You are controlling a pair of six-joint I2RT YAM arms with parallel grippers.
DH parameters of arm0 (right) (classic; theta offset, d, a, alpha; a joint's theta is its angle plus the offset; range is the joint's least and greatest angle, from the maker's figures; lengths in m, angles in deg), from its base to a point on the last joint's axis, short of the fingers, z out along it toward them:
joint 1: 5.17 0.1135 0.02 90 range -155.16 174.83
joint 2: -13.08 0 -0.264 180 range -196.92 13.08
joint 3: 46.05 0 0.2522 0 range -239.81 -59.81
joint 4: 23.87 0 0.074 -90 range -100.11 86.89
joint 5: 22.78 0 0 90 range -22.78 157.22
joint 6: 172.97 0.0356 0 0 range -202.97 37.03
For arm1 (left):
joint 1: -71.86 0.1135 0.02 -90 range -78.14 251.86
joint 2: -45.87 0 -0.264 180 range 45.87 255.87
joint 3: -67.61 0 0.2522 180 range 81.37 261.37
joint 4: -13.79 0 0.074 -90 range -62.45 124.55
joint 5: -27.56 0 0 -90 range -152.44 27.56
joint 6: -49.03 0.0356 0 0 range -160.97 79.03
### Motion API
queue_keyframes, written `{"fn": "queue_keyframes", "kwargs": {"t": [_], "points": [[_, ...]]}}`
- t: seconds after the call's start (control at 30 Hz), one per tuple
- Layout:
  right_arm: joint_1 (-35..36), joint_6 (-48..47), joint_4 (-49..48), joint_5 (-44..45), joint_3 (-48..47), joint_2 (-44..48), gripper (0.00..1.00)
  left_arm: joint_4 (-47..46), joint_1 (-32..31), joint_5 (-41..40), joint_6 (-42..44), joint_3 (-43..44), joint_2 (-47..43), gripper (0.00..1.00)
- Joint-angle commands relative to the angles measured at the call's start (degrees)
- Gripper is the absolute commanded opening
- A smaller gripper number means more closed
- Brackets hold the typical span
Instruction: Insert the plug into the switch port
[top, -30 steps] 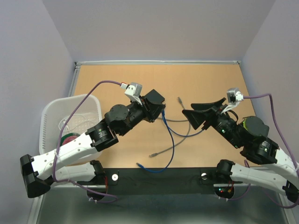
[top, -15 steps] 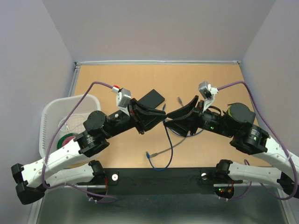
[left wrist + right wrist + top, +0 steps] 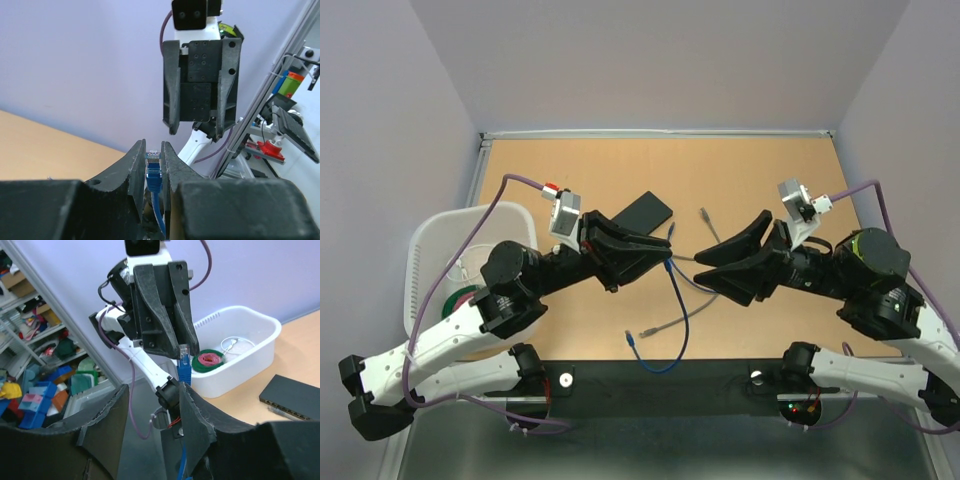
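My left gripper [image 3: 665, 253] is shut on the blue plug [image 3: 153, 165], held upright above the table with its clear tip showing between the fingers [image 3: 137, 160]. The blue cable [image 3: 682, 305] hangs from it and loops down to its free end near the front edge. The black switch [image 3: 642, 212] lies flat on the table behind the left gripper and shows in the right wrist view [image 3: 295, 400]. My right gripper [image 3: 705, 268] is open and empty, facing the left gripper a short way to its right. In the right wrist view the plug [image 3: 184, 362] sits in the left gripper [image 3: 175, 347].
A grey cable [image 3: 692, 258] lies across the table between the grippers. A white basket [image 3: 430, 250] with a green and pink roll [image 3: 210, 360] stands at the left edge. A black bar [image 3: 660, 385] runs along the near edge.
My right gripper has drawn back to the right, away from the left gripper. My left arm has risen with the plug still held. The cable's free end slid nearer.
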Motion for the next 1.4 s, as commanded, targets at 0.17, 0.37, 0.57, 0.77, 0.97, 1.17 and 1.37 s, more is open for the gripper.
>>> {"fn": "queue_keyframes", "kwargs": {"t": [0.17,0.37,0.57,0.77,0.97,1.17,1.37], "points": [[0.25,0.43,-2.28,-7.15,-3.18,-4.26,0.49,-8.23,-0.15,5.18,-2.58,3.34,-2.69,0.0],[0.24,0.34,-3.77,-10.22,-3.97,-6.19,0.46,-12.63,-0.15,8.0,-4.87,2.99,-4.36,0.0],[0.25,0.34,-6.58,-11.29,-4.32,-5.67,0.45,-13.69,-0.15,8.71,-5.31,3.51,-5.07,0.0],[0.25,-0.54,-8.17,-10.76,-5.64,-6.01,0.41,-12.98,-0.15,7.04,-5.05,2.99,-3.67,0.0],[0.25,-1.07,-8.08,-9.18,-7.22,-8.83,0.38,-12.19,-0.15,3.44,-5.4,2.2,-1.91,0.0],[0.25,-2.03,-8.08,-7.6,-8.89,-11.81,0.34,-12.28,-0.15,2.29,-5.66,2.11,-0.94,0.0],[0.25,-2.3,-8.08,-6.45,-9.16,-12.61,0.29,-12.28,-0.15,1.94,-5.84,1.58,-1.11,0.0]]}}
